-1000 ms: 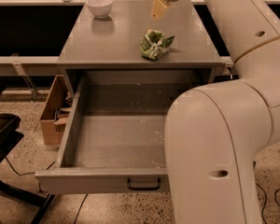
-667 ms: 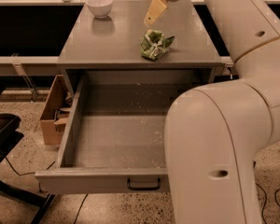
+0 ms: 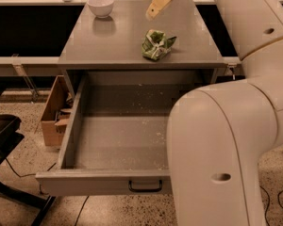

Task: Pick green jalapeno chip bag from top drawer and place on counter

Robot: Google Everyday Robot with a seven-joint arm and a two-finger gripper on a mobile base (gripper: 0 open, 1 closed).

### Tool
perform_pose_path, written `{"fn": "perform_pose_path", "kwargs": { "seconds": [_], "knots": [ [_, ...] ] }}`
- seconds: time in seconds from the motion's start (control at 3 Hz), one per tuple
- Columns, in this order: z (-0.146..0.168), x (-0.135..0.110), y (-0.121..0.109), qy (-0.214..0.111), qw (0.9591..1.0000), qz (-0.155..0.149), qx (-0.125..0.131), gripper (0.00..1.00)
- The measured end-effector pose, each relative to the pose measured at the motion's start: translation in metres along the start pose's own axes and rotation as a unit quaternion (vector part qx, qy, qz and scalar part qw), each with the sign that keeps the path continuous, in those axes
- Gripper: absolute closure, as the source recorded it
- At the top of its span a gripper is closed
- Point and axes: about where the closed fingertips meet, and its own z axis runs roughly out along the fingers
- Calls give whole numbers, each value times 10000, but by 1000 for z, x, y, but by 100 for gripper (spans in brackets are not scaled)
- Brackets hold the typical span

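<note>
At the far left a dark piece of furniture stands on the speckled floor. Just beside the cabinet's left side sits an open cardboard box, resting on the floor near the left wall of the drawer. The drawer is pulled fully out toward the camera. Its grey bottom is dotted with pale crumbs, and a dark curved handle sits on its front.

Above it lies the grey tabletop. A white bowl stands upright near its back left corner. The green chip bag lies crumpled on the tabletop, right of the middle and toward the front edge, well apart from the bowl and outside the drawer.

The pincer hangs in the air above and just behind the bag, tilted down to the left and not touching it. How far open it is cannot be told; nothing shows in its grip. The big white arm fills the right side, covering the drawer's right part.
</note>
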Motion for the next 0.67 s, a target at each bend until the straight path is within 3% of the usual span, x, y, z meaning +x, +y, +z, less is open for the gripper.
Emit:
{"fn": "perform_pose_path", "kwargs": {
  "seconds": [0.33, 0.67],
  "knots": [
    [-58, 5, -38, -264, 9968, 519, 539, 0],
    [-133, 30, -80, -811, 9807, 1381, 1119, 0]
  ]
}}
